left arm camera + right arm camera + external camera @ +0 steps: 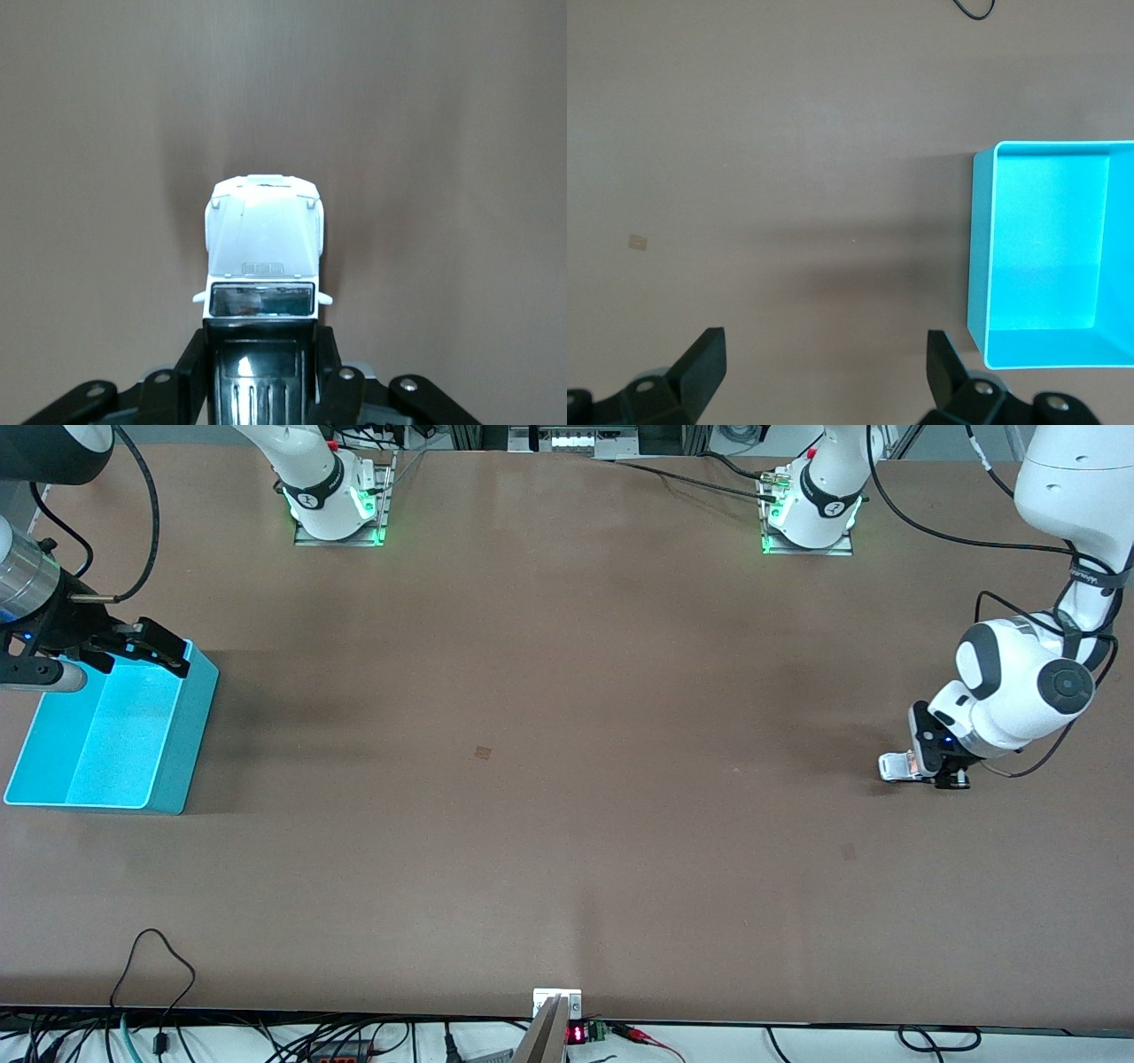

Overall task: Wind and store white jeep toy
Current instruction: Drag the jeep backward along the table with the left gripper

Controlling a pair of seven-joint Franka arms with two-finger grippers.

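The white jeep toy point(897, 766) is small, with a white hood and a black roof, and sits low at the table surface near the left arm's end. My left gripper point(941, 771) is shut on its black rear section. In the left wrist view the jeep toy point(263, 243) points away from the camera, and the left gripper point(263, 376) has a black finger pressed against each side of the roof. My right gripper point(164, 648) hangs open high over the table beside the cyan bin point(190, 726). The right wrist view shows the right gripper point(824, 354) with only bare table between its fingers.
The cyan bin point(980, 257) stands open-topped with nothing in it at the right arm's end of the table. A small tan patch point(483, 753) marks the middle of the brown table. Cables and a small display run along the table's near edge.
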